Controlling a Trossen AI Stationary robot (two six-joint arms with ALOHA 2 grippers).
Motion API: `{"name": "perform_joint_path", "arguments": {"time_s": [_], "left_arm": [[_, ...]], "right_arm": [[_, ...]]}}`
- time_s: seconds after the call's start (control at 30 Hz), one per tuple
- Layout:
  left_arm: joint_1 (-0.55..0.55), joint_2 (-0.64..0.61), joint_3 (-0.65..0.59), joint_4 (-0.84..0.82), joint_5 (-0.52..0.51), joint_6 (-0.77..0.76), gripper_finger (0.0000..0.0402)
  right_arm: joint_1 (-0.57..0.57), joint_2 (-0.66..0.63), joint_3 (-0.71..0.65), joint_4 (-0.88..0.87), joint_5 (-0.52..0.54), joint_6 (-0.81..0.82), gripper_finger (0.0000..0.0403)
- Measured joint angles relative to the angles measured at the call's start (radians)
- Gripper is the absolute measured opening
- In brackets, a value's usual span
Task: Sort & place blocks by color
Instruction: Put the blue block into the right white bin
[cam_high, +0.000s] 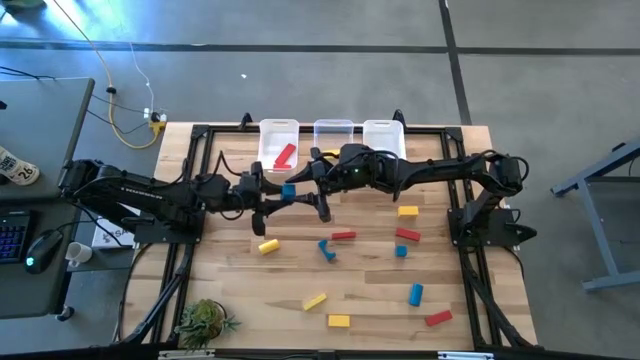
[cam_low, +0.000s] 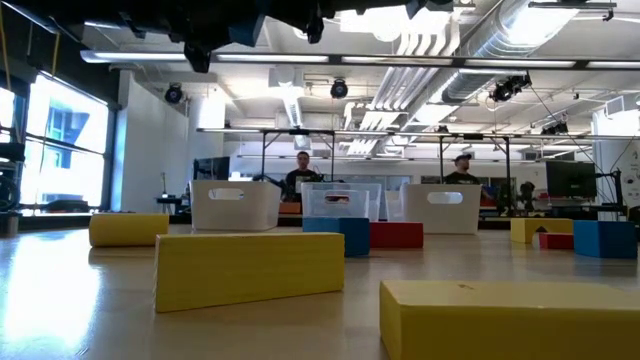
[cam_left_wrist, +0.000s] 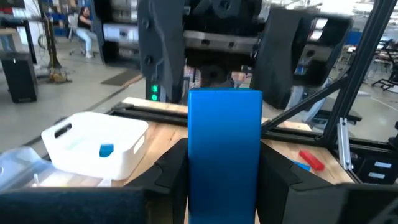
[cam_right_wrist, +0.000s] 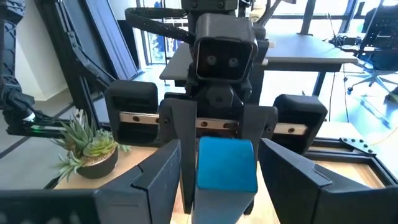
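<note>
The wooden table (cam_high: 240, 300) is carrying the whole work area, with two white bins and a clear one between them standing in a row along its far edge. The left bin (cam_high: 277, 140) is holding a red block (cam_high: 285, 155); in the left wrist view one bin (cam_left_wrist: 93, 146) is holding a small blue block (cam_left_wrist: 106, 150).

The left arm is reaching in from the left side, and the right arm is reaching across from the right; both are meeting above the table just in front of the bins.

The left gripper (cam_high: 283, 193) is gripping a blue block (cam_left_wrist: 224, 152) between its fingers (cam_left_wrist: 171, 171), jaws closed on the block's sides. The right gripper (cam_right_wrist: 217, 171) is facing it, its fingers (cam_right_wrist: 158, 174) standing either side of the same blue block (cam_right_wrist: 225, 163) with a visible gap on each side, jaws part open.

The remaining blocks are lying scattered over the near half of the table: yellow ones (cam_high: 338, 321), red ones (cam_high: 438, 318) and blue ones (cam_high: 415, 293), well apart from one another.

A small potted plant (cam_high: 205, 320) is sitting at the near left corner.
</note>
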Motion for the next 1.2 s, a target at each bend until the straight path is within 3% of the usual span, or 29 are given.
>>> {"name": "perform_joint_path", "arguments": {"time_s": [0.37, 0.63, 0.97, 1.2], "left_arm": [[0.003, 0.004, 0.000, 0.048, 0.003, 0.020, 0.0110], [0.003, 0.004, 0.000, 0.066, -0.001, 0.053, 0.0110], [0.016, 0.005, -0.001, 0.074, -0.015, 0.055, 0.0114], [0.021, 0.005, 0.000, 0.063, -0.016, 0.093, 0.0150]], "right_arm": [[0.000, 0.000, 0.000, 0.024, 0.047, 0.000, 0.0197], [0.000, 0.000, 0.000, 0.026, -0.002, 0.024, 0.0108], [0.000, 0.000, 0.000, 0.025, -0.007, 0.034, 0.0106], [-0.002, 0.000, 0.001, -0.004, 0.011, 0.035, 0.0106]]}}
